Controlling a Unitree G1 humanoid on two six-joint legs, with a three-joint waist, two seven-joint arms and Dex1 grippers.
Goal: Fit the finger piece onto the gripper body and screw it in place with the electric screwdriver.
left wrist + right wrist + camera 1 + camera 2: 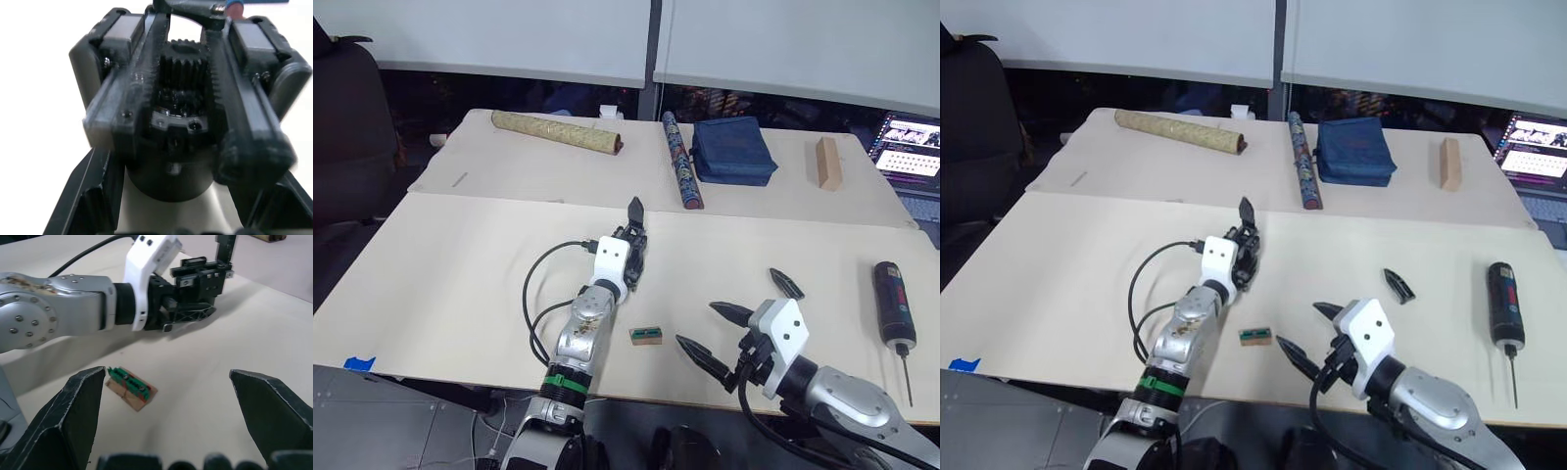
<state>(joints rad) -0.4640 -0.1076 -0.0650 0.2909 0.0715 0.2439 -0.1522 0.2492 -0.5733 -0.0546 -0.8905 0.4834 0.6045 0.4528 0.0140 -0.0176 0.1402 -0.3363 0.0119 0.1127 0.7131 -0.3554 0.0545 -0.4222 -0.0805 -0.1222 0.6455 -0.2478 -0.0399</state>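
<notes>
Pale wooden worktop point(460, 264) carries everything. Left tool point(628, 257) clamps the small black geared gripper body point(181, 98) mid-worktop. Right tool point(724, 331), spread open and empty, sits nearest the loose black wedge-shaped finger piece point(786, 283), which lies just beyond it toward the far edge.

Gripper body point(181, 122) blurred at close range, edges cut off; laptop point(911, 147) cropped; screwdriver point(893, 304) markings perhaps illegible.

Place: office or lab | pale worktables point(460, 284) | laptop point(909, 147) | dark chair point(347, 117) | partition panels point(509, 29)
</notes>
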